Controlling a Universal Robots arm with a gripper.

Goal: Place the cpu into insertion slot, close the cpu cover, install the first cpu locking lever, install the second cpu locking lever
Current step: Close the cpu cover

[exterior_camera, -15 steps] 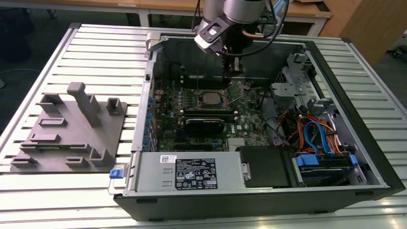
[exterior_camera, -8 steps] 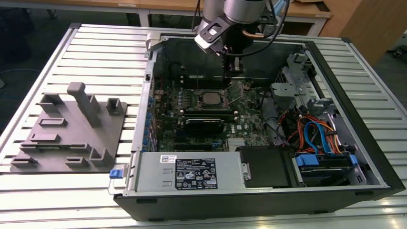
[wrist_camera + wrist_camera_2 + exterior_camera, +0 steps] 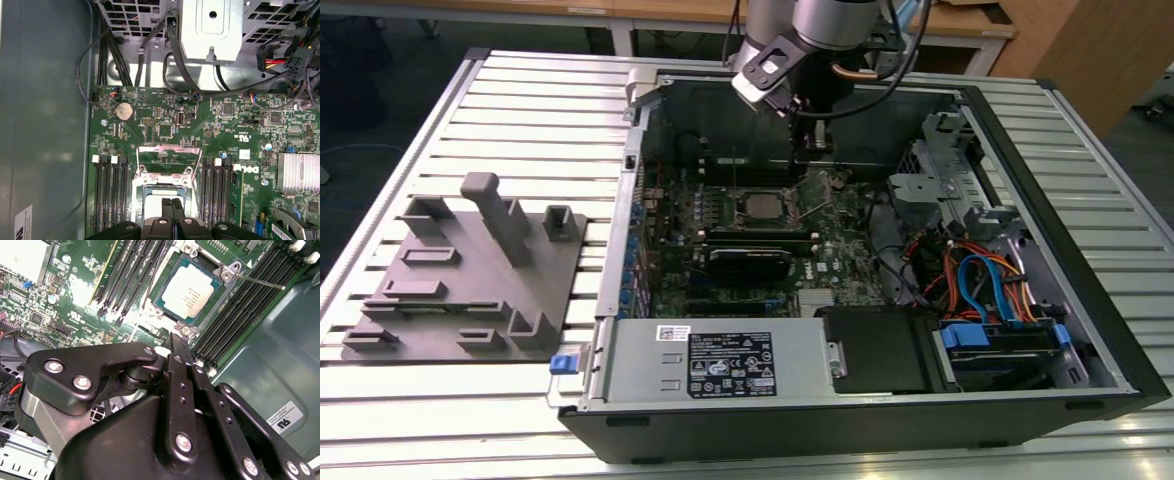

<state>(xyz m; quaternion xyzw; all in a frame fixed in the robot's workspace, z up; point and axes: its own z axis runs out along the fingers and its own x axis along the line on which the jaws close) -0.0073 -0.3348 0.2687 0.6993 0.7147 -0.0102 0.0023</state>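
Near cpu (image 3: pixel 191 290), pinched claw (image 3: pixel 177 337); white label (image 3: pixel 282 417)

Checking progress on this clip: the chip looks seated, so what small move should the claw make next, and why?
Probably nudge the raised cover down over the chip. The chip lies in its socket, the cover seems to stand open, and the claw is shut, empty, beside the socket's edge.
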